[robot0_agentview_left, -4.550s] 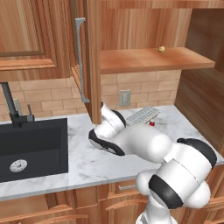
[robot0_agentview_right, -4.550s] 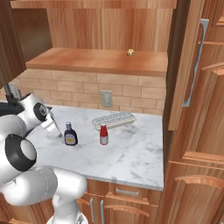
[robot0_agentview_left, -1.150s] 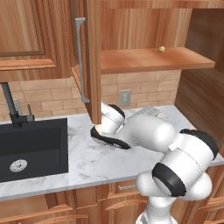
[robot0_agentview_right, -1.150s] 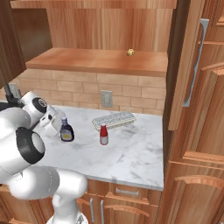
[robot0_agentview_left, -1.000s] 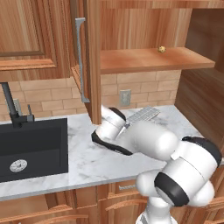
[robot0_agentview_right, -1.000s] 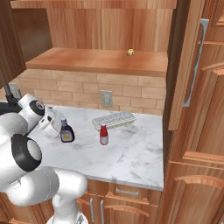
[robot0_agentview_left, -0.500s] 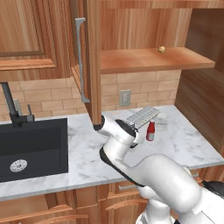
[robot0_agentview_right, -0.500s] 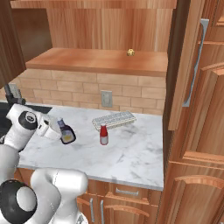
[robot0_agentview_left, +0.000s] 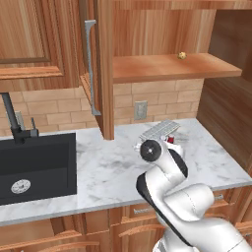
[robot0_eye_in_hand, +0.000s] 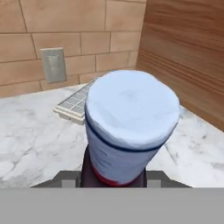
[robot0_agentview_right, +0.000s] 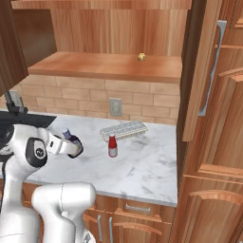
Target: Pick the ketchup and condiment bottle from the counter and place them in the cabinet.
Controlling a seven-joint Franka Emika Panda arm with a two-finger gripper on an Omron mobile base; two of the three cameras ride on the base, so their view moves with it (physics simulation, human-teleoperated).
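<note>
The end effector (robot0_agentview_right: 71, 145) is closed around the condiment bottle (robot0_agentview_right: 72, 143), held just above the counter (robot0_agentview_right: 142, 166) near its front left part in the right base view. In the hand view the condiment bottle's blue-white cap (robot0_eye_in_hand: 131, 127) sits directly ahead of the fingers, with its dark body below. The ketchup (robot0_agentview_right: 112, 145) stands upright on the counter toward the back, just in front of a grey ridged tray (robot0_agentview_right: 124, 129) lying below a wall outlet (robot0_agentview_right: 114, 107). The cabinet (robot0_agentview_right: 109, 65) is open above; a small yellowish object (robot0_agentview_right: 140, 57) rests on its shelf. A black sink (robot0_agentview_left: 34, 165) occupies the counter's left end.
</note>
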